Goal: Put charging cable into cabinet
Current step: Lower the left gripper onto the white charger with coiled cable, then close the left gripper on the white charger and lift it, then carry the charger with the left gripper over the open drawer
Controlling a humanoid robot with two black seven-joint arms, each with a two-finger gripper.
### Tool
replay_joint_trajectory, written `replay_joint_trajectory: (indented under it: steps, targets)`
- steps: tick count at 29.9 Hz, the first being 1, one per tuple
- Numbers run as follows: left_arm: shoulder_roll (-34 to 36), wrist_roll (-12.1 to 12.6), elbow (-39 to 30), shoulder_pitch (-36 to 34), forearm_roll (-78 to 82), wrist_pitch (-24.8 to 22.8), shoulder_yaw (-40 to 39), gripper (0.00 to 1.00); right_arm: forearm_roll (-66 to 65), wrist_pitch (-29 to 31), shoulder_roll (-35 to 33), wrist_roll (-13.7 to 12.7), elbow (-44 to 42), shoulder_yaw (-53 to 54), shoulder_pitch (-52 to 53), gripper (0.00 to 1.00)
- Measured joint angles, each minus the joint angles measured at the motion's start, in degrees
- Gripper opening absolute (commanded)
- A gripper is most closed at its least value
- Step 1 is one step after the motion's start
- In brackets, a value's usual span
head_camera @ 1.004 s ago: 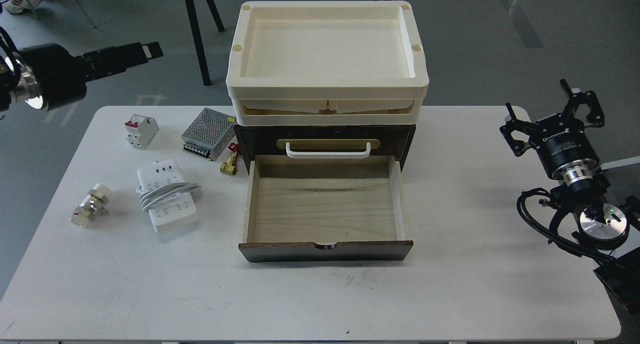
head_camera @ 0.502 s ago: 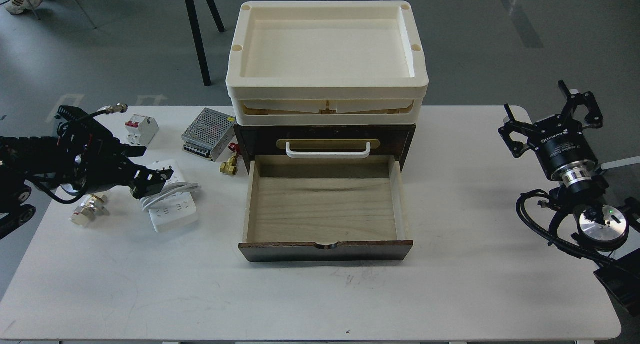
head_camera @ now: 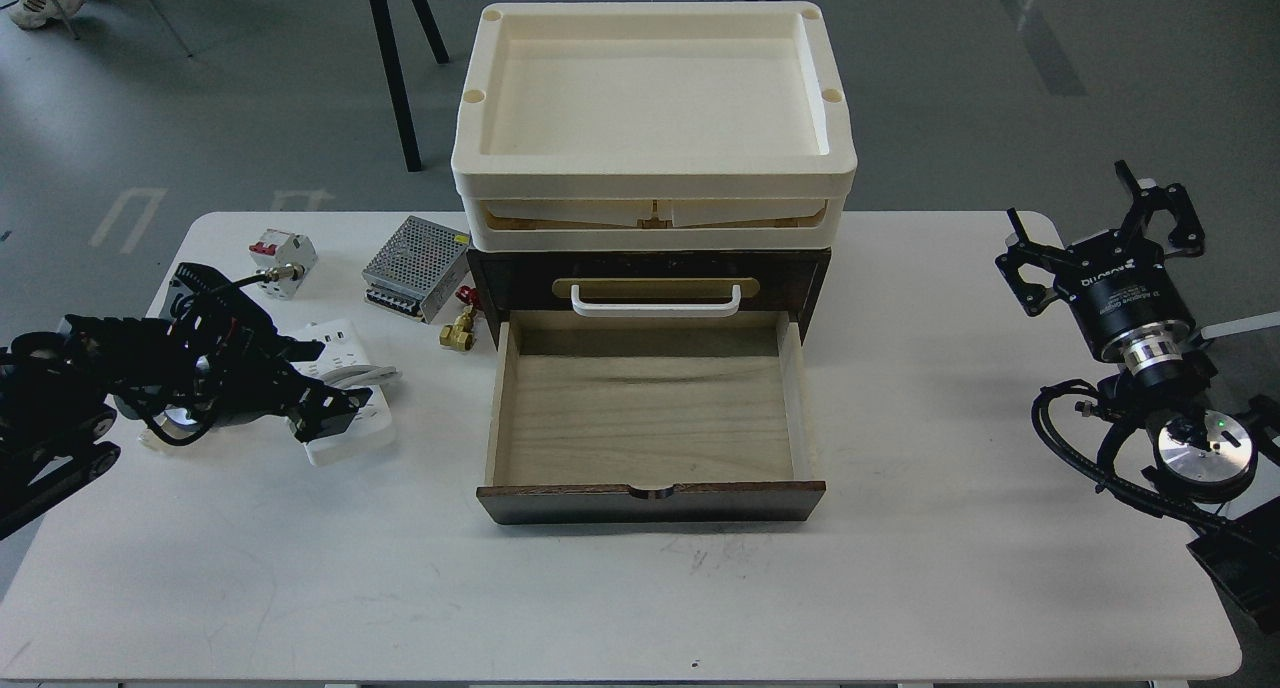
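The left pincer (head_camera: 325, 408) hung over the near half of the charging cable (head_camera: 345, 386), which lay flat on the bench (head_camera: 640, 608) just left of the cabinet (head_camera: 650, 408) — its fingers were spread. The right pincer (head_camera: 1100, 243) sat spread and idle, well apart at the far right. The step in hand looked like the reach to grasp. Next would come closing on the cable's wound cord, lifting, then carrying it right into the open drawer.
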Motion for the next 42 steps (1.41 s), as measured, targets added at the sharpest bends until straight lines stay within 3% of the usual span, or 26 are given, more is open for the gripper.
replay_joint_trajectory:
  steps: [8, 18, 27, 36, 42]
  targets:
    - [-0.82, -0.08, 3.15, -0.11, 0.12, 0.04, 0.04, 0.46, 0.00, 0.00, -0.08, 0.00, 0.00, 0.00, -0.06, 1.00]
    - [-1.11, -0.02, 3.47, -0.05, 0.05, 0.13, 0.04, 0.34, 0.00, 0.00, -0.08, 0.00, 0.00, 0.00, -0.06, 1.00]
    - [-1.55, 0.51, 3.43, 0.03, 0.02, 0.05, 0.06, 0.09, 0.00, 0.00, -0.05, 0.00, -0.01, -0.09, -0.06, 1.00]
    - [-1.01, 0.17, 1.99, -0.76, -0.06, 0.02, -0.19, 0.01, -0.03, -0.91, 0.06, 0.00, -0.10, -0.17, -0.06, 1.00]
    - [4.38, -0.01, -2.67, -3.71, -0.13, -0.06, -0.43, 0.01, -0.09, -1.83, 0.24, 0.00, -0.11, -0.10, -0.06, 1.00]
